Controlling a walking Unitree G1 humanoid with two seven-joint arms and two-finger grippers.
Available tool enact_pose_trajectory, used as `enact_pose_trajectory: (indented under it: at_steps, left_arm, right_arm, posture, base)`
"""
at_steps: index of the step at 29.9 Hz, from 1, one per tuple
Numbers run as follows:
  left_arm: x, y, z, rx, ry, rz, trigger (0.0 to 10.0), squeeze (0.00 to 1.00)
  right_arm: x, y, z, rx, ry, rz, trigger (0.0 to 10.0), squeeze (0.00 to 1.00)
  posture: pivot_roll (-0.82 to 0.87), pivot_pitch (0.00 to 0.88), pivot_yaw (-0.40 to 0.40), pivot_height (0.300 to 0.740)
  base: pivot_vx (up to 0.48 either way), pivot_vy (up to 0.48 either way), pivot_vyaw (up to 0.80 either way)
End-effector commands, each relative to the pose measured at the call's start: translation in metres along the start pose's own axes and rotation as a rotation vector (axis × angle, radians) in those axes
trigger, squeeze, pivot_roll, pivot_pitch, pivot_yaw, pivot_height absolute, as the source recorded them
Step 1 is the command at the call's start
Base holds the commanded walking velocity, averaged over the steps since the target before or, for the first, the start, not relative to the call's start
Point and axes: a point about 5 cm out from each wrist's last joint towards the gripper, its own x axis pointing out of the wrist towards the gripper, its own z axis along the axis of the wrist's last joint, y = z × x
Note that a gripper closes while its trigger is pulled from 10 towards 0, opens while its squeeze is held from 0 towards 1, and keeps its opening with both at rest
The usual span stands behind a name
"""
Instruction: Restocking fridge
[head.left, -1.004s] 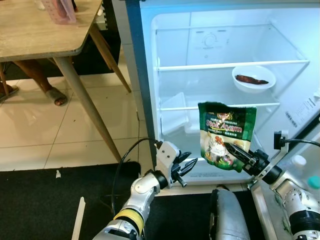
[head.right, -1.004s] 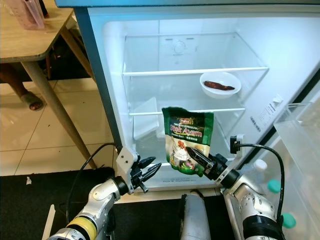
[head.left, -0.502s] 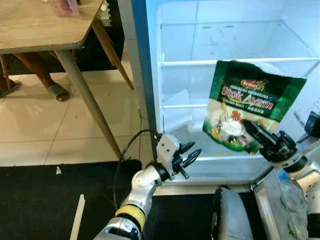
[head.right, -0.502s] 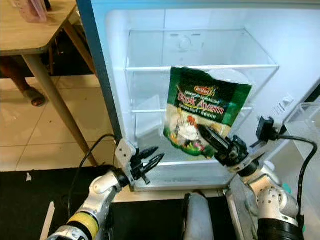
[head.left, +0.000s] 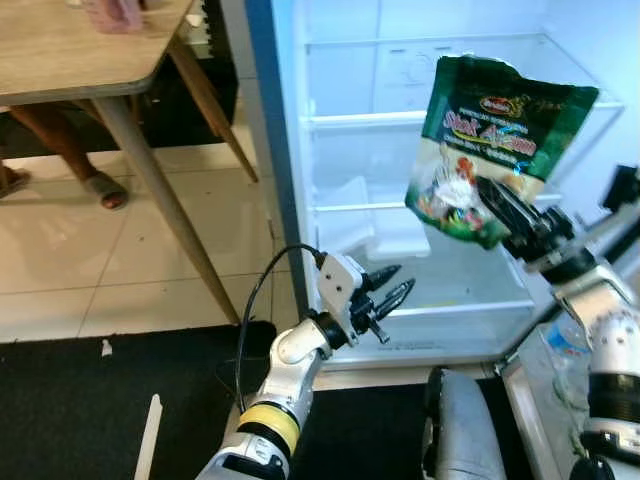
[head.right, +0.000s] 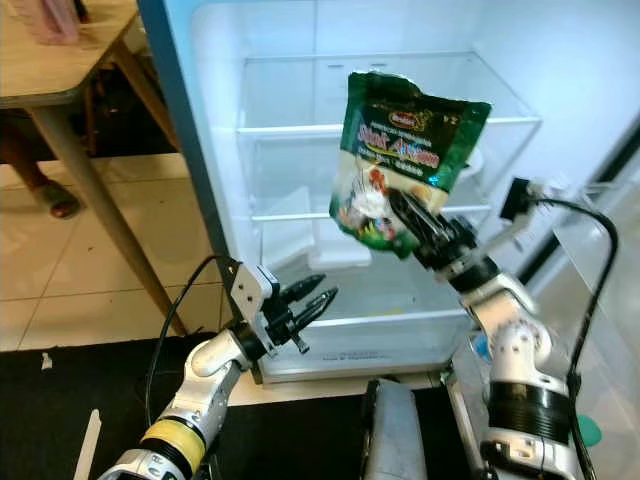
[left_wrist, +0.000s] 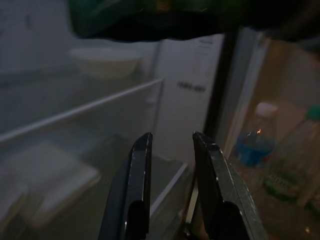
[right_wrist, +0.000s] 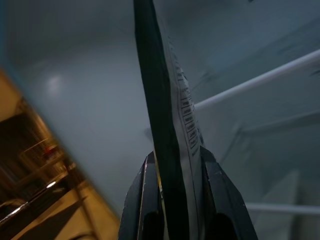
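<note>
Here the right pincer (head.left: 497, 200) holds the green pouch (head.left: 490, 140) before the fridge shelves (head.left: 370, 118).

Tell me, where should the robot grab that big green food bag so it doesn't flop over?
Low down, near its bottom edge, pinching the flat faces from below. That is how the right gripper holds the green pouch now: fingers shut on either face. The pouch is thin and flat, as the right wrist view shows edge-on, so it fits between two fingers. It does tilt a little, so a grip nearer the middle might steady it.
</note>
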Motion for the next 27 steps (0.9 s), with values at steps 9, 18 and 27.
enact_pose_trajectory:
  at_steps: [9, 18, 27]
  left_arm:
    - [0.015, -0.006, 0.022, 0.016, -0.089, -0.009, 10.0, 0.0]
    - [0.018, -0.009, 0.037, 0.011, -0.134, 0.004, 10.0, 0.0]
    - [0.017, -0.012, 0.044, 0.011, -0.138, -0.009, 10.0, 0.0]
  right_arm:
    - [0.058, 0.008, 0.014, -0.041, -0.052, -0.132, 10.0, 0.0]
    - [0.092, 0.007, 0.044, 0.078, -0.19, -0.221, 10.0, 0.0]
    - [0.109, -0.001, 0.064, 0.231, -0.307, -0.404, 10.0, 0.0]
  posture:
    - [-0.04, 0.115, -0.006, 0.395]
    - [-0.03, 0.164, -0.007, 0.395]
    - [0.0, 0.2, -0.009, 0.395]
  base:
    - [0.0, 0.0, 0.0]
    - [0.0, 0.0, 0.0]
    - [0.0, 0.0, 0.0]
